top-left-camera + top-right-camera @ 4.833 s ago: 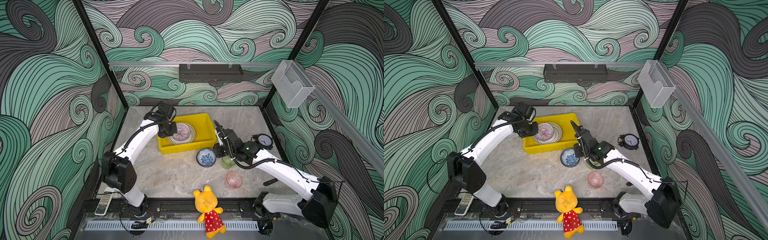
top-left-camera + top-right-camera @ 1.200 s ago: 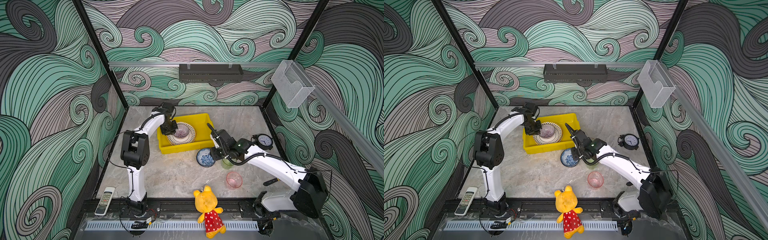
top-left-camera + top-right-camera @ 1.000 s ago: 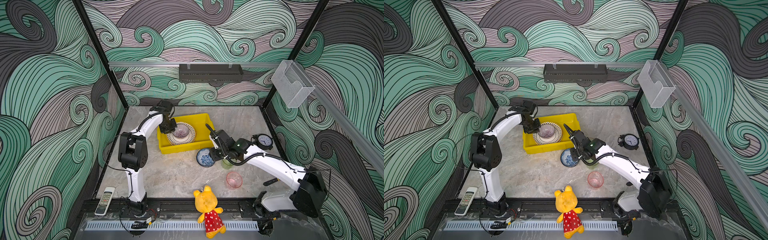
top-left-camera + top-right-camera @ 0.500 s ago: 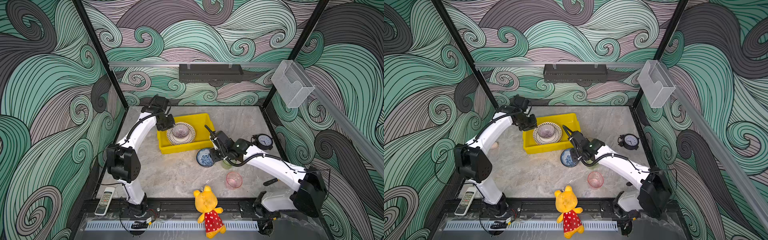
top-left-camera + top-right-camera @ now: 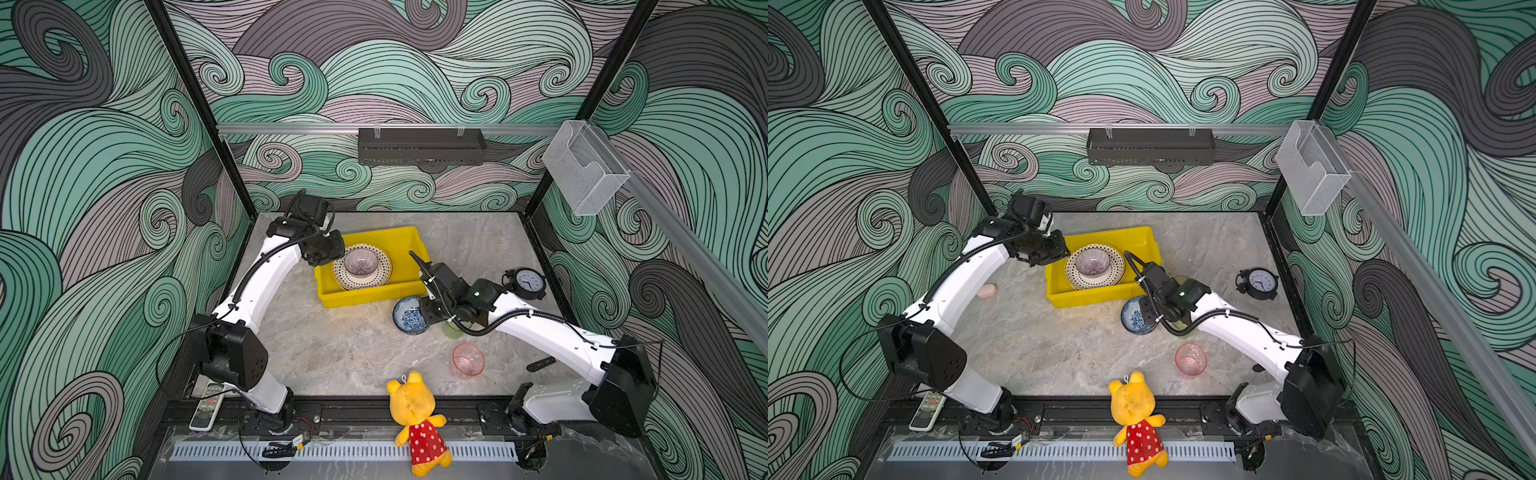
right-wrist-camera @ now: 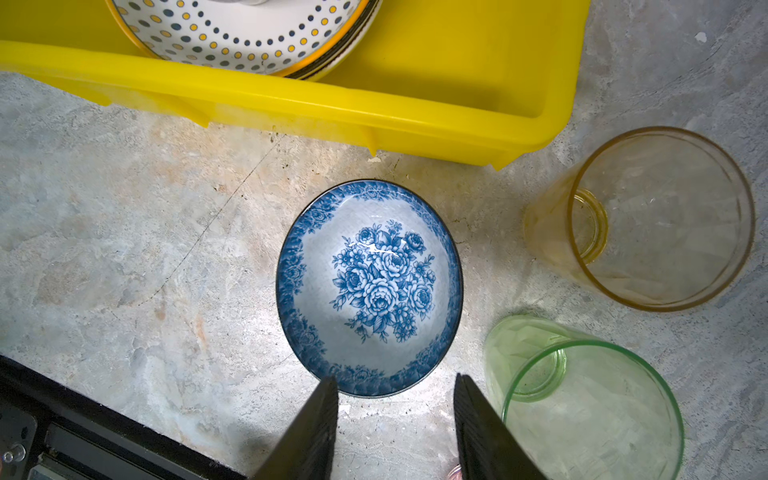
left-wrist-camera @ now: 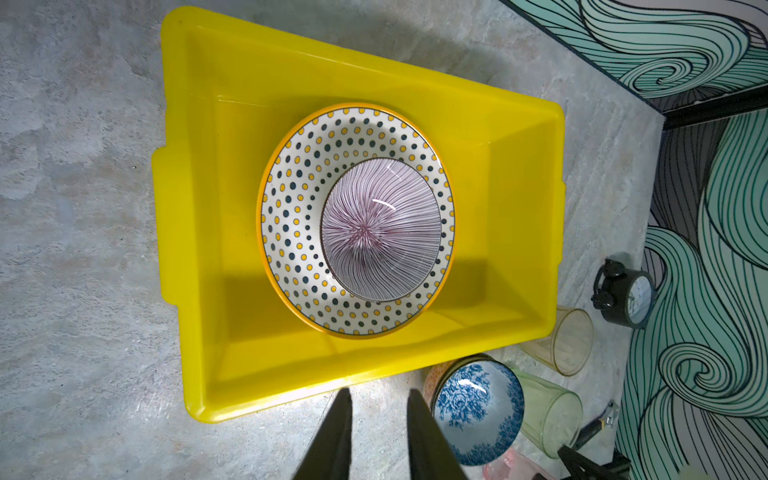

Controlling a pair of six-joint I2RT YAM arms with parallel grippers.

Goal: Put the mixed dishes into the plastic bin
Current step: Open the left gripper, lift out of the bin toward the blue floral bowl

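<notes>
On the marble worktop (image 5: 332, 353), the left claw (image 7: 378, 399) is backing off the bin (image 7: 191, 208), empty and barely parted, the purple bowl (image 7: 380, 230) now sitting on the plate (image 7: 299, 216) inside. The right claw (image 6: 395, 384), half open and empty, is hovering over the blue bowl (image 6: 370, 286) outside, with the green cup (image 6: 582, 395) and amber cup (image 6: 660, 220) crowding alongside.

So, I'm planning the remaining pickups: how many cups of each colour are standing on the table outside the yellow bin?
Amber cup: 1
Green cup: 1
Pink cup: 1
Total: 3
</notes>
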